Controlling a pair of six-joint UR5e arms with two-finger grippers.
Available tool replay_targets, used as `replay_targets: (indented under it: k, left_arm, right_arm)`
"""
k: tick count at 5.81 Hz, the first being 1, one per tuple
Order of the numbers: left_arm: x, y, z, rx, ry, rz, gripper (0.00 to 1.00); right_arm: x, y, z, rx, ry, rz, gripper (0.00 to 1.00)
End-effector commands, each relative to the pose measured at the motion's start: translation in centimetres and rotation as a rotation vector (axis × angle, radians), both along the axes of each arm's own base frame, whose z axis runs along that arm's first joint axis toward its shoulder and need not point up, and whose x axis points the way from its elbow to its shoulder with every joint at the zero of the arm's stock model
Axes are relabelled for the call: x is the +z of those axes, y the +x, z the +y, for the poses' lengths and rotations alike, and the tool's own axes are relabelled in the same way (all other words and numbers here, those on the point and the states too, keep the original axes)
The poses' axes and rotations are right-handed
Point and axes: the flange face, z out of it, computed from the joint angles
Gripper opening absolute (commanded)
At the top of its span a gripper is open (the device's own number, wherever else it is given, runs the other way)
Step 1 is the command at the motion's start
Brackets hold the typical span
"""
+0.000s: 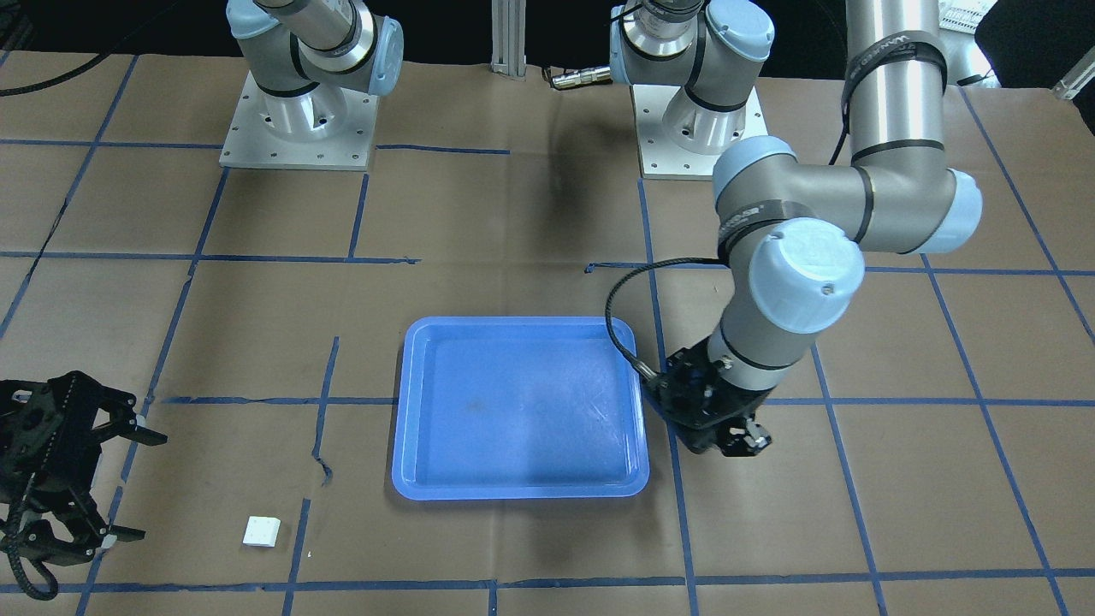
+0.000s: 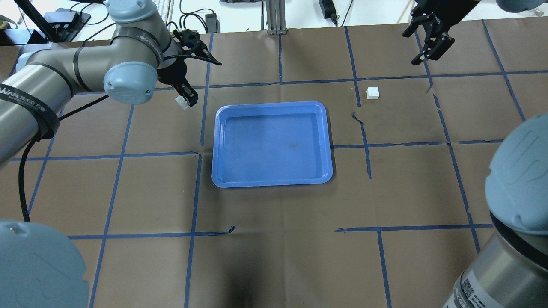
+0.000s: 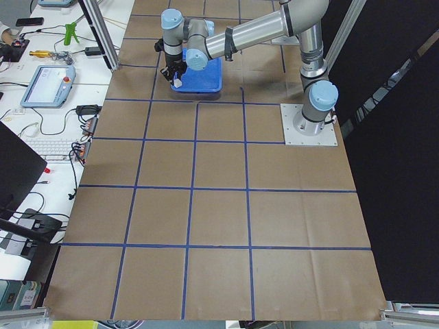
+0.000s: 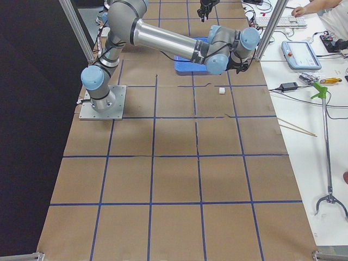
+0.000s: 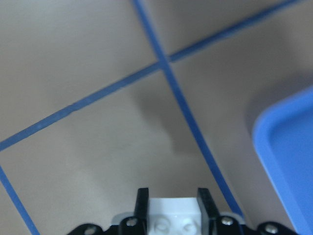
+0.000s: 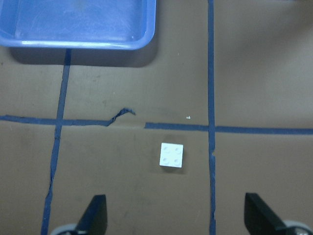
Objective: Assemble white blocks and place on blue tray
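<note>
1. Clamping one white block (image 2: 182,102) between the left gripper's (image 5: 173,203) fingers, hovering over the bench (image 2: 274,256) near a far corner of the blue tray (image 2: 272,184).
2. Holding the right gripper's (image 1: 133,483) fingers wide apart, hanging near the other white block (image 6: 171,154).
3. Lying studs-up on the bench, well apart from the tray, just beside a blue tape line (image 6: 211,73).

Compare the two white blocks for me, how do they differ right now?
One white block is clamped in the left gripper, on the blue tray's left side; the other white block lies free on the table, on the tray's right. The held block is partly hidden by the fingers; the loose one shows all four studs, with the open right gripper apart from it. Both are white, studded and outside the tray.
</note>
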Motion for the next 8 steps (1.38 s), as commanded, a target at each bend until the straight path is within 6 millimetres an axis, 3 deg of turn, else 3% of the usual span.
replay_targets:
  k: [1, 2, 3, 4, 6, 8]
  left_arm:
    - [-1.6, -8.4, 3.1, -0.325, 0.028, -0.007, 0.00]
    - [-4.0, -13.5, 5.2, -0.418, 0.066, -0.012, 0.00]
    - [-5.7, -16.3, 6.4, -0.466, 0.092, -0.015, 0.00]
    - [-8.8, -17.7, 6.9, -0.483, 0.145, 0.017, 0.00]
    - [-11.2, -18.2, 6.4, -0.487, 0.126, 0.023, 0.01]
    - [-11.5, -18.0, 6.1, -0.497, 0.077, 0.013, 0.02]
  right_arm:
    - [-7.2, -0.2, -0.2, 0.041, 0.005, -0.215, 0.99]
    - [-9.8, -0.9, -0.6, 0.018, 0.001, -0.261, 0.98]
    - [-12.8, -1.4, -0.7, 0.016, 0.025, -0.281, 0.98]
    - [-14.7, -1.3, -0.6, 0.012, 0.045, -0.288, 0.98]
    - [-18.1, -1.3, -0.2, 0.003, 0.096, -0.306, 0.98]
    - [-19.3, -1.4, -0.5, -0.001, 0.090, -0.301, 0.98]
